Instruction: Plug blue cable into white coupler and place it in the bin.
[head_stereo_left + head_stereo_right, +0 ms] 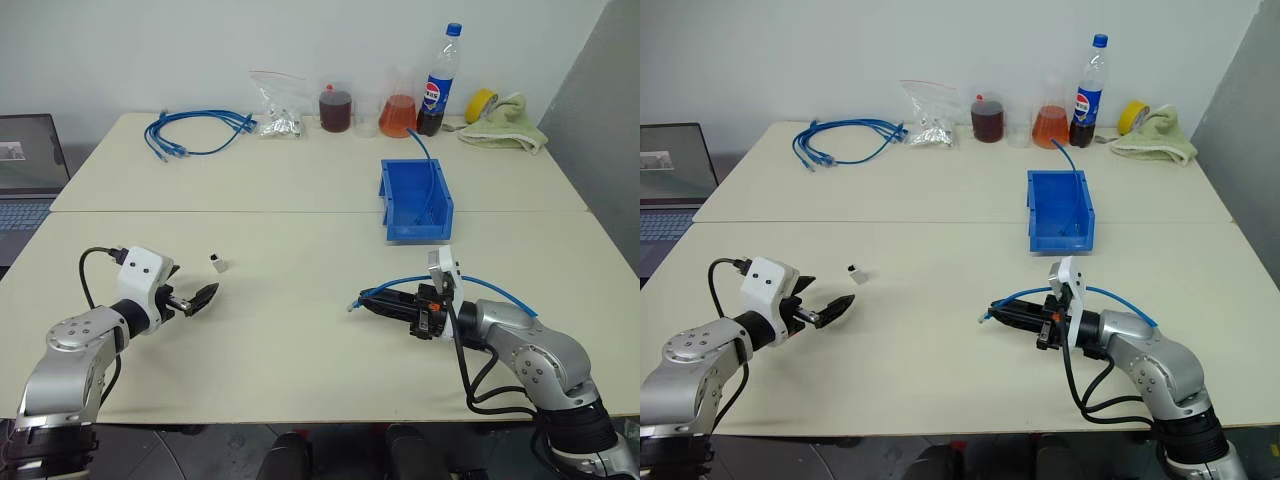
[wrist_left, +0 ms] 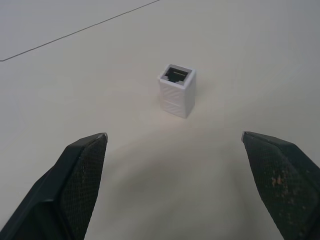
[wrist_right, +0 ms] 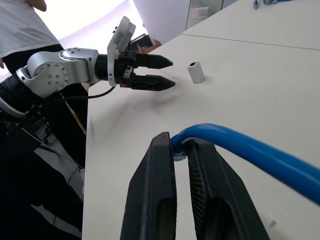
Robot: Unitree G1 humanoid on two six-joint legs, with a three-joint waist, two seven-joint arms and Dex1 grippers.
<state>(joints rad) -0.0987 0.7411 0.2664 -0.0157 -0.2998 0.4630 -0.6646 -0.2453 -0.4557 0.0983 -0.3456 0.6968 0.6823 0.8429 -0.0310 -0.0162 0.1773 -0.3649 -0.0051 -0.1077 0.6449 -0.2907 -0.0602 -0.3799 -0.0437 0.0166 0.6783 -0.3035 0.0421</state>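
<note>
The white coupler [image 1: 216,263] stands left of centre, just beyond the spread-jawed left gripper [image 1: 197,297]. The blue cable [image 1: 395,290] is clamped by the right gripper [image 1: 385,303], lower right. A Pepsi logo is seen on the bottle [image 1: 439,84], upper right.

The left gripper [image 1: 203,297] hangs low over the table [image 1: 300,370], its forearm reaching in from the near left corner. Its two black fingers [image 2: 80,175] stand wide apart and grip nothing, tips aimed across the table's surface. The right gripper [image 1: 385,303] hangs well above the table near its front right edge, turned sideways to point toward the left arm. Its fingers [image 3: 160,200] are pressed nearly together, pinching the blue cable [image 3: 240,145] close to its end.
</note>
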